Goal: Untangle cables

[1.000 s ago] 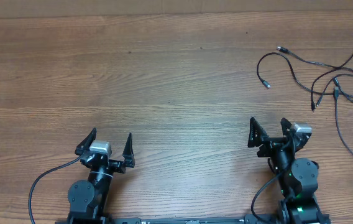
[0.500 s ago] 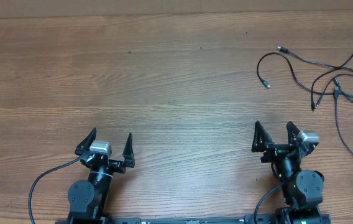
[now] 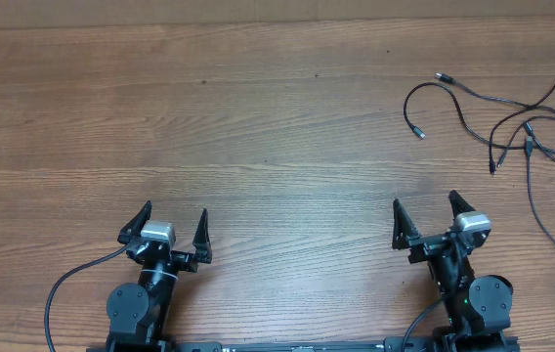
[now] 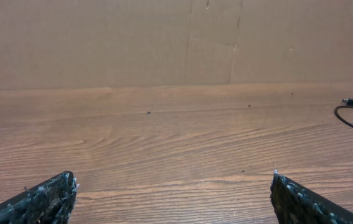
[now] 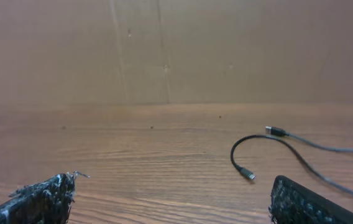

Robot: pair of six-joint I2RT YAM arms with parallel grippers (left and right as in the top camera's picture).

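The cables (image 3: pixel 528 144) lie loose at the table's far right, several thin black cords crossing each other and running off the right edge. One cord curls into a loop that ends in a silvery plug (image 3: pixel 419 132). In the right wrist view that plug (image 5: pixel 246 173) lies just ahead of the right finger. My right gripper (image 3: pixel 424 201) stands open near the front edge, below and left of the cords, holding nothing. My left gripper (image 3: pixel 175 210) is open at the front left, far from them. The left wrist view catches only a loop of cord (image 4: pixel 350 102) at its right edge.
The wooden table (image 3: pixel 258 127) stretches bare between the arms and the back. A brown cardboard wall (image 4: pixel 164 43) closes off the far side. The left arm's own thick black wire (image 3: pixel 58 293) loops beside its base.
My right arm has drawn back a little toward the front edge, jaws still wide. The left arm and the cables have not moved.
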